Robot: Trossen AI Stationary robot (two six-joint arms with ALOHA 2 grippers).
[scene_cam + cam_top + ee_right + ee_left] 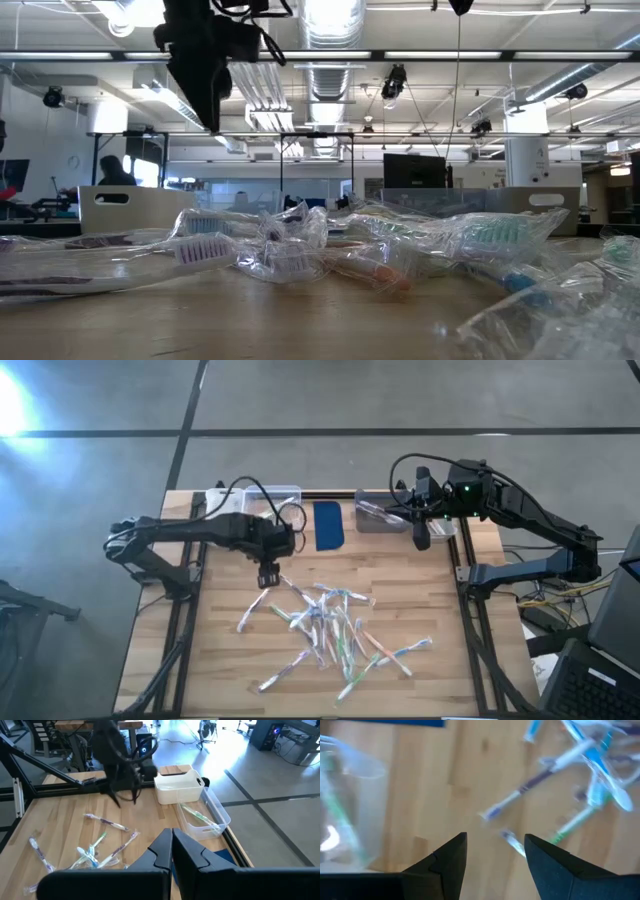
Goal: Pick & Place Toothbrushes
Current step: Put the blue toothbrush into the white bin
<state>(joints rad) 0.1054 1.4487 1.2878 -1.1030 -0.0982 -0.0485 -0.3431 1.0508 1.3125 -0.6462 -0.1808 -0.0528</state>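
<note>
Left tool (268, 575): released, fingers spread with nothing between them. It hangs clear above the tabletop (220, 660), at the back-left fringe of the scattered toothbrushes (330, 625). In the left wrist view its two fingers (447, 857) frame bare wood, with the tip of one wrapped brush (512, 841) lying just beyond the gap and another brush (515, 800) a little farther off. Judgement: the spread stance and the position over the fringe of the pile suit a pick of an outlying, separated brush rather than one tangled in the heap.

Right tool (421, 538): clenched and empty, the fingers meeting edge to edge in its own wrist view (172, 851). It is parked well apart from the pile, beside the grey bin (380, 517). Judgement: it waits clear so the left arm has unobstructed access.

Toothbrushes: most lie loose in clear wrappers, crossing one another, ahead of and to the right of the left tool. One already lies in the clear bin (202, 822) seen from the right wrist, next to the white bin (177, 787). A dark blue pad (328, 525) sits between the bins, behind the left tool.

Judgement: the task is at an early stage; overlapping wrappers risk lifting two brushes together.
</note>
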